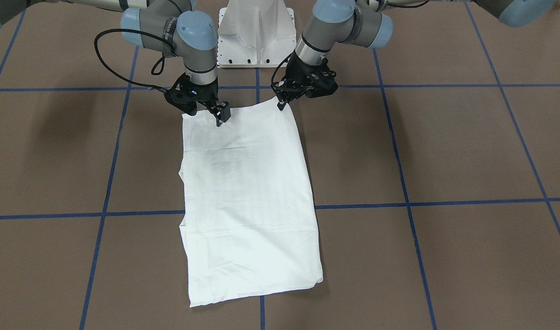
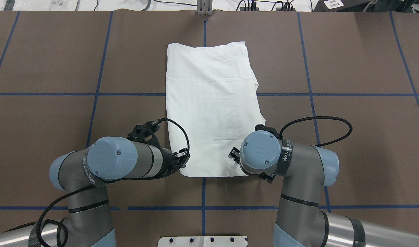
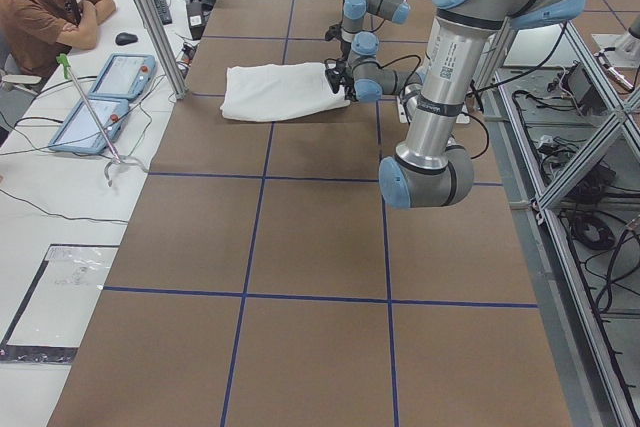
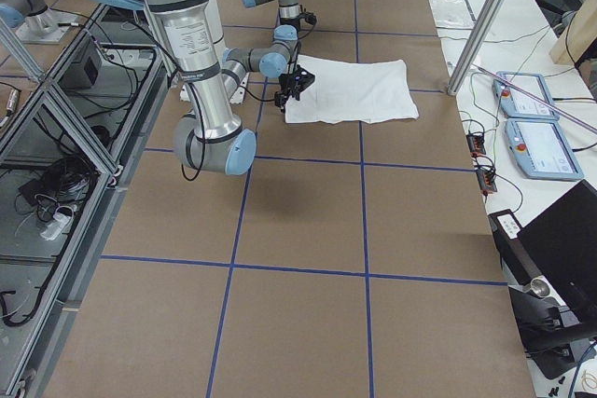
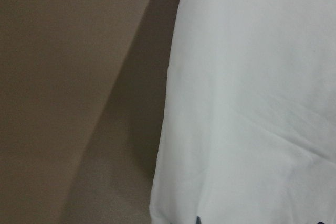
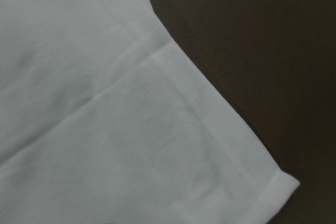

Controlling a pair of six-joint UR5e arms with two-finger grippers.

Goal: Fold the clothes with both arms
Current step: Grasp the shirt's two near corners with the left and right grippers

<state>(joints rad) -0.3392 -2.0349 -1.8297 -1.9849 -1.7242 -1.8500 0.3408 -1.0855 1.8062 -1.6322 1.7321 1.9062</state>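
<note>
One white shirt (image 1: 248,192), folded into a long rectangle, is lying flat at the middle of the brown table (image 1: 445,151), with one short end lying near the single white pedestal base (image 1: 255,36). The left arm (image 2: 103,161) is holding the left gripper (image 1: 282,104) at that end's corner on its own side. The right arm (image 2: 291,161) is hanging the right gripper (image 1: 222,117) low over the same edge, a little in from the opposite corner: two arms, two grippers, one garment. The left pair of fingers is pinching the cloth, and the right pair is standing wide apart. Both wrist cameras are showing only white fabric against the dark table. Blue tape lines (image 1: 445,201) are dividing the tabletop into squares. At the side bench, one person (image 3: 45,7) is sitting near two blue-edged control tablets (image 3: 122,75).
</note>
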